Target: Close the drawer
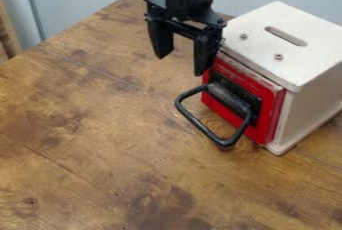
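So from my seat I've got one camera on the table (94,144), worn wood with dark stains all over it. The box (294,54) sits at the right side, white, with a slot in its top. The drawer (247,99) is in the face of the box that looks toward the left and front of the picture: red front, black panel in the middle, and a big black looped handle (207,116) sticking out from it and hanging down close to the wood. The red front sits a bit proud of the white face, though I honestly can't tell from this angle how far out it is.

My gripper (185,52) is pointing straight down, above the table and just beyond the box's near-left corner, up behind the handle as the camera sees it. The fingers (160,42) are spread as wide as I've seen them, with nothing between them, so it's holding nothing. The right-hand finger looks very close to the top edge of the drawer front, overlapping the corner of the box in the picture, but I can't say if it's touching. The handle is clear of both fingers, lower and nearer the camera.
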`<state>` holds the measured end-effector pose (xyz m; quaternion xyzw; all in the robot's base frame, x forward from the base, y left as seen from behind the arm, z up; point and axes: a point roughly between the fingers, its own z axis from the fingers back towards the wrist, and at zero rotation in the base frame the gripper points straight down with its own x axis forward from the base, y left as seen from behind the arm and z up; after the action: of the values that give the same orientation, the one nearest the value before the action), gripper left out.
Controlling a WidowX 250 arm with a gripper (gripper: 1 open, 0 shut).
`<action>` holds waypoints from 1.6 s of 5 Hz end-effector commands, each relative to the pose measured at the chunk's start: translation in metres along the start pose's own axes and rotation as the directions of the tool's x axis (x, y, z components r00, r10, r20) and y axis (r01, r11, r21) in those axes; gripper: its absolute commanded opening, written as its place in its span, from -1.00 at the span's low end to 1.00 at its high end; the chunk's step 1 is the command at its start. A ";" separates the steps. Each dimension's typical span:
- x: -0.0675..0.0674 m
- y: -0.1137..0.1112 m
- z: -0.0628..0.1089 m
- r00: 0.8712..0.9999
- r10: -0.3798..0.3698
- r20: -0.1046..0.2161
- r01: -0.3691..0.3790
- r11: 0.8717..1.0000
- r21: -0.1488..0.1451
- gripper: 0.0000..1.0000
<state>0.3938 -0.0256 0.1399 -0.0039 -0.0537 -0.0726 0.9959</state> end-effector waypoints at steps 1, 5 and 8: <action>0.011 -0.001 0.029 0.996 -0.003 0.088 0.003 1.000 0.002 1.00; -0.001 0.001 0.018 0.996 -0.009 0.088 0.009 1.000 0.008 1.00; 0.001 0.021 0.043 0.993 0.012 0.116 -0.013 1.000 0.010 1.00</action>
<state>0.3905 -0.0102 0.1360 -0.0049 -0.0479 -0.0728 0.9962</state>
